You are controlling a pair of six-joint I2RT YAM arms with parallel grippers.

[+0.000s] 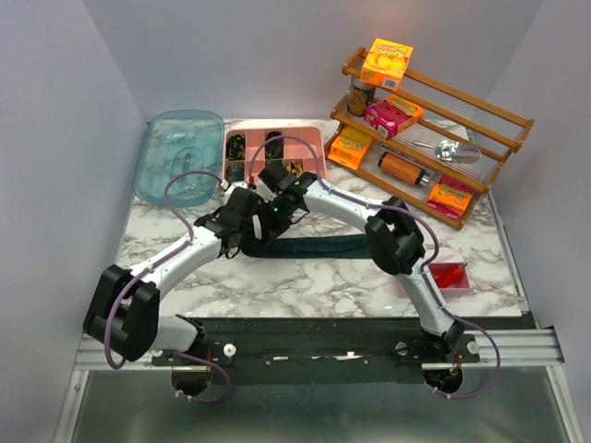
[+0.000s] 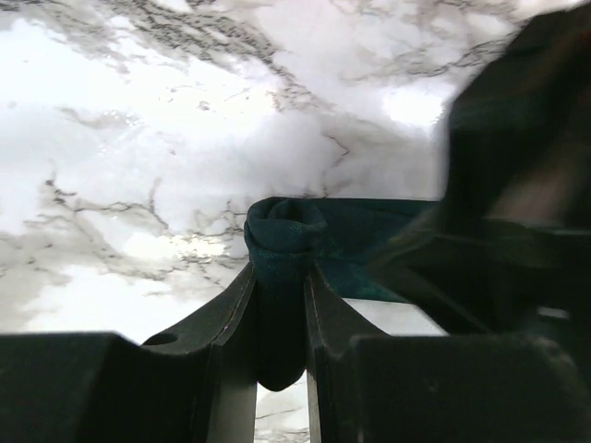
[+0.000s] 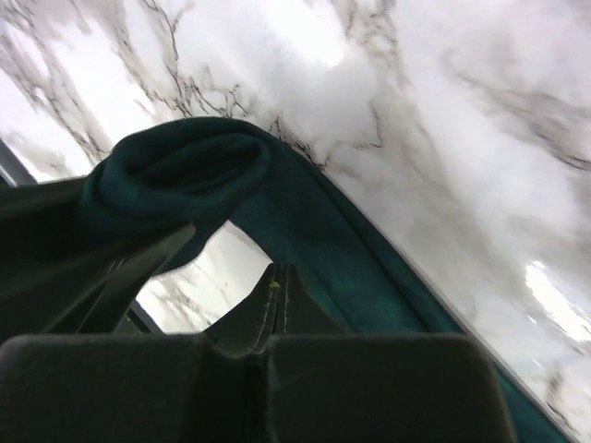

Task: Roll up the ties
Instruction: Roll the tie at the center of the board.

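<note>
Teal-black fabric, the tie (image 1: pixel 323 247), lies stretched left to right across the middle of the marble table (image 1: pixel 305 286), with its left end wound into a small coil (image 2: pixel 282 238). The left gripper (image 2: pixel 281 277) clamps that coil between its two fingers, squeezing the sides so the turns cannot spring loose. The coil's top bulges just past the fingertips. The right gripper (image 3: pixel 277 277) sits just beside the coil with its jaws pressed fully together and nothing visible between them. Its tip is close against the flat band where it leaves the coil, though I cannot tell whether it touches. I judge it serves as a narrow guide that keeps the loose length straight. Most of the tie runs unrolled toward the right, so the rolling looks early. A pink tray (image 1: pixel 272 152) at the far side probably waits for finished rolls.
</note>
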